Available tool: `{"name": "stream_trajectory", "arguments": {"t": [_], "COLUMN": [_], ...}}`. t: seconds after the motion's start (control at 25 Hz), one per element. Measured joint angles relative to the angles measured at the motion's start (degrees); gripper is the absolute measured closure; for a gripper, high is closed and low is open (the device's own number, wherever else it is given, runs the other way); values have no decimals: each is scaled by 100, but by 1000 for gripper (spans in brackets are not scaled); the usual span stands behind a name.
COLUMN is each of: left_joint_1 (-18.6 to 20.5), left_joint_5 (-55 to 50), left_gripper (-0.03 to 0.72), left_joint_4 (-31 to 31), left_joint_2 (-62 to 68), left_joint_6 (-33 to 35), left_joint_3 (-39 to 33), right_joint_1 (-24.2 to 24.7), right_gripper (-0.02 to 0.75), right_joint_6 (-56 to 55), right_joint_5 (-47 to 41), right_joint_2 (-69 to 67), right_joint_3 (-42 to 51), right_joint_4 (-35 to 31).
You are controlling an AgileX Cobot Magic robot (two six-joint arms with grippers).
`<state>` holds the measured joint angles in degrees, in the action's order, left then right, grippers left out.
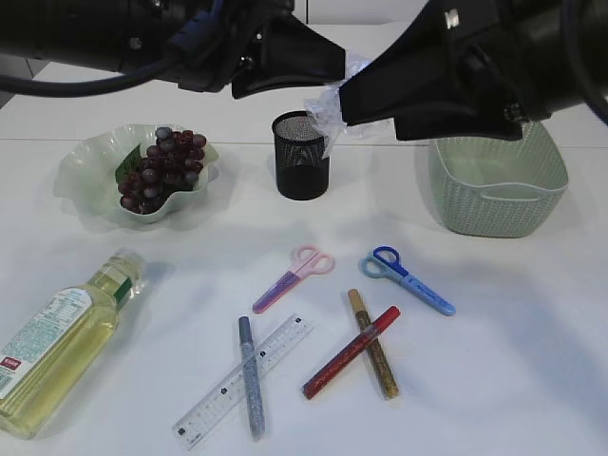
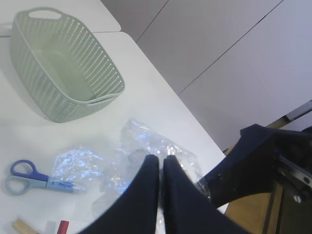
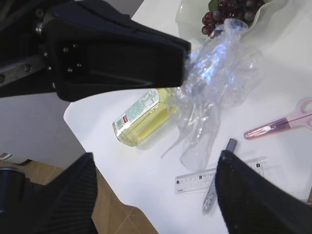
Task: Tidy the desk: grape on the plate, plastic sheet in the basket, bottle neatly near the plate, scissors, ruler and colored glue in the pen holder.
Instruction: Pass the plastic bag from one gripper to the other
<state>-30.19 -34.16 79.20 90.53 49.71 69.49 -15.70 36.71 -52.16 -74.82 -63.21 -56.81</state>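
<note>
A: Near edge of the bench: bottle at the left corner, ruler, glue sticks, two scissors

B: Above, left gripper pinches the plastic sheet over the pen holder; right gripper gapes wide, empty, basket far right

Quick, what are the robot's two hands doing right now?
Left hand: closed, pinching the crinkly plastic sheet up in the air.
Right hand: wide open, holding nothing, right next to the sheet.
</note>
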Motion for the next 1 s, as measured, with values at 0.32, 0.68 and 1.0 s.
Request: {"name": "stream_trajectory", "arguments": {"t": [0.32,0.68,1.0], "left_joint_1": [0,0,0], "left_joint_5": [-311,-402,-402], "left_gripper": [694,694,694], "left_joint_4": [77,77,100], "left_joint_2": [13,13,13], "left_joint_6": [0,0,0], "left_joint_3": [0,0,0], "right_joint_1": [0,0,0], "right_gripper": [164,414,680], "right_joint_6": [152,219,383], "right_joint_5": [187,246,295], "right_joint_2": [-166,-403,-403], "right_joint_3": [0,0,0], "right_joint_4": [-147,-261,-250]}}
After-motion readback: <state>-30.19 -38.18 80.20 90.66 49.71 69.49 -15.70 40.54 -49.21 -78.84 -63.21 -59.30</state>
